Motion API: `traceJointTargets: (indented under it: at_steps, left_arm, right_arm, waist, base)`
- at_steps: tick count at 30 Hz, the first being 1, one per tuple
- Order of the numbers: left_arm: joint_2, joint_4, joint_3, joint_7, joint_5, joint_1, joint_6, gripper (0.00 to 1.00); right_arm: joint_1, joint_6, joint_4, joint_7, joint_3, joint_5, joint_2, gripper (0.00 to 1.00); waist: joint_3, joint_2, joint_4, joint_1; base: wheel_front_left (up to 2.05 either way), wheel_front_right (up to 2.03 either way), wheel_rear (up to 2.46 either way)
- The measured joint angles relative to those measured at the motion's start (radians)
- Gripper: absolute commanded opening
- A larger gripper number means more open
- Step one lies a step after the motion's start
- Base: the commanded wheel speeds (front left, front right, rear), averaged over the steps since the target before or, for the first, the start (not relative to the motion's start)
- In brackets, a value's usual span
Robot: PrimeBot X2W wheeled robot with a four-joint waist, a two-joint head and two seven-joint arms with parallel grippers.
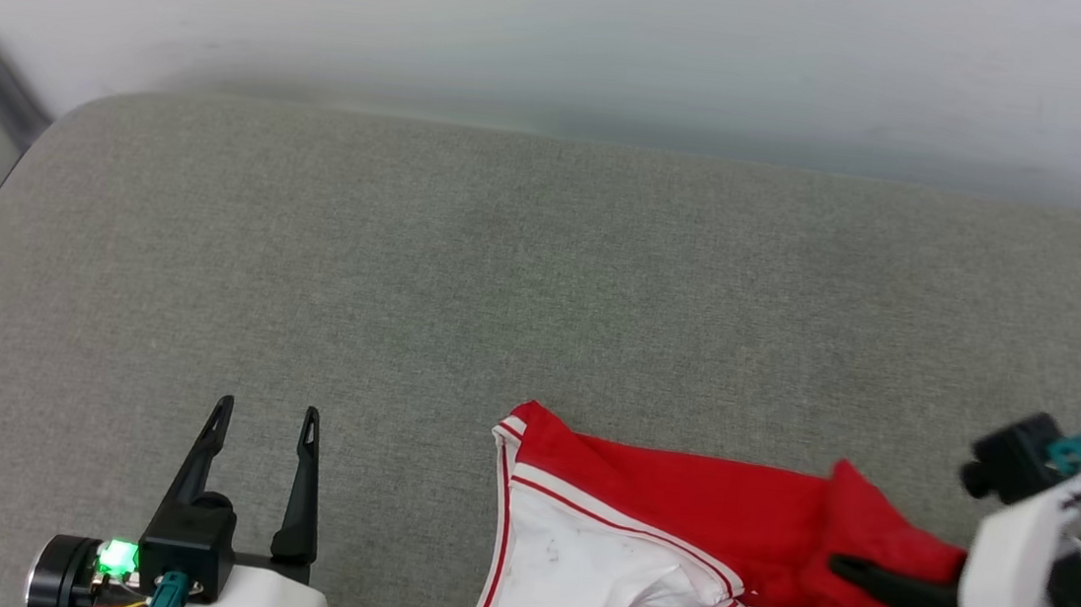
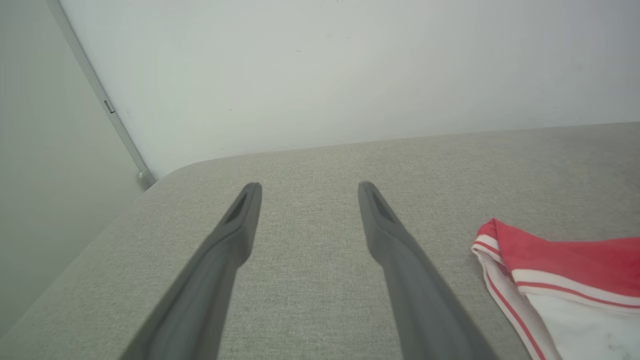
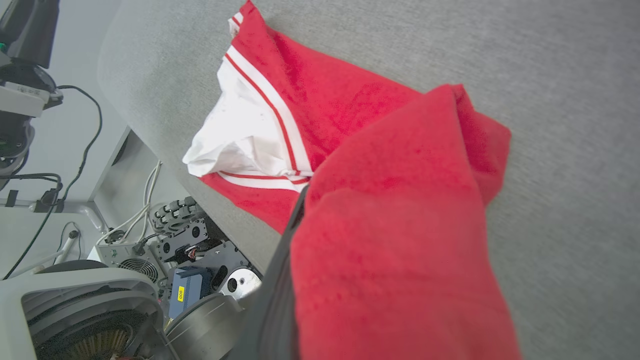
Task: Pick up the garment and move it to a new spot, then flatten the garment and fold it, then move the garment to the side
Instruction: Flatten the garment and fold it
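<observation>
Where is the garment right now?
In the head view, the garment lies at the near right edge of the grey surface, held by the right gripper.

Head view: you look steeply down from high above the garment point(image 1: 680, 500).
Left wrist view: you sit low, left of the garment, facing the wall point(image 2: 350, 75).
Right wrist view: you hang close over the garment.
Shared: the garment's white sleeve point(image 1: 574, 570).

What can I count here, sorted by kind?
1 jersey, red with white trim
2 grippers: left gripper open, right gripper shut on the jersey
1 grey pad
Total: 4
</observation>
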State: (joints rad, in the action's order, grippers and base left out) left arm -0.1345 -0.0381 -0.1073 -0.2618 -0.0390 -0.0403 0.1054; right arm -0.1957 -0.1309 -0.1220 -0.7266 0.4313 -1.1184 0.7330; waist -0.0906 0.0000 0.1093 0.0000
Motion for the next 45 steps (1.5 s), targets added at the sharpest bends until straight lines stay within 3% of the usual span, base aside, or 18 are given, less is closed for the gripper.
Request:
traceJointTargets:
  at_steps: [6,14,20,25,26,27,33,37,40,45]
  left_arm:
    - [0.015,-0.001,0.002,0.000,0.003,0.023,-0.009,1.00]
    - [0.031,-0.005,0.007,-0.001,0.008,0.057,-0.019,1.00]
    - [0.046,-0.014,0.005,-0.001,0.009,0.081,-0.026,1.00]
    - [0.049,-0.018,0.017,-0.001,0.010,0.083,-0.026,1.00]
    - [0.049,-0.019,0.020,-0.001,0.010,0.080,-0.026,1.00]
    - [0.049,-0.021,0.024,-0.001,0.010,0.074,-0.026,1.00]
    - [0.045,-0.027,0.041,-0.001,0.017,0.041,-0.030,1.00]
    - [0.044,-0.027,0.047,-0.001,0.018,0.023,-0.033,1.00]
    - [0.044,-0.025,0.049,-0.001,0.019,0.015,-0.035,1.00]
    - [0.042,-0.023,0.054,-0.001,0.019,0.000,-0.036,1.00]
  right_arm:
    - [-0.149,0.000,0.006,-0.077,0.129,0.081,-0.112,0.00]
    - [-0.318,0.000,0.159,-0.071,0.349,0.217,-0.234,0.00]
    - [-0.365,0.000,0.318,-0.002,0.486,0.264,-0.274,0.00]
    - [-0.390,0.000,0.365,0.075,0.535,0.245,-0.277,0.00]
    - [-0.395,0.000,0.361,0.090,0.546,0.240,-0.274,0.22]
    - [-0.398,0.000,0.352,0.119,0.549,0.237,-0.268,1.00]
    - [-0.425,0.000,0.267,0.305,0.505,0.267,-0.189,1.00]
    - [-0.422,0.000,0.256,0.485,0.374,0.356,-0.159,1.00]
    - [-0.396,0.000,0.287,0.629,0.225,0.449,-0.175,1.00]
    - [-0.288,0.000,0.332,0.823,-0.031,0.637,-0.267,1.00]
  waist:
    - [-0.030,0.0000,0.020,0.0000]
    - [-0.087,0.0000,0.044,0.0000]
    - [-0.119,0.0000,0.064,0.0000]
    - [-0.113,0.0000,0.062,0.0000]
    - [-0.108,0.0000,0.059,0.0001]
    - [-0.102,0.0000,0.055,0.0000]
    - [-0.056,0.0000,0.025,0.0000]
    - [-0.027,0.0000,0.001,0.0000]
    - [-0.009,0.0000,-0.017,-0.0001]
    - [0.012,0.0000,-0.039,0.0000]
  base:
    - [0.00,0.00,0.00]
    - [0.00,0.00,0.00]
    - [0.00,0.00,0.00]
    - [0.00,0.00,0.00]
    - [0.00,0.00,0.00]
    - [0.00,0.00,0.00]
    - [0.00,0.00,0.00]
    - [0.00,0.00,0.00]
    - [0.00,0.00,0.00]
    - [0.00,0.00,0.00]
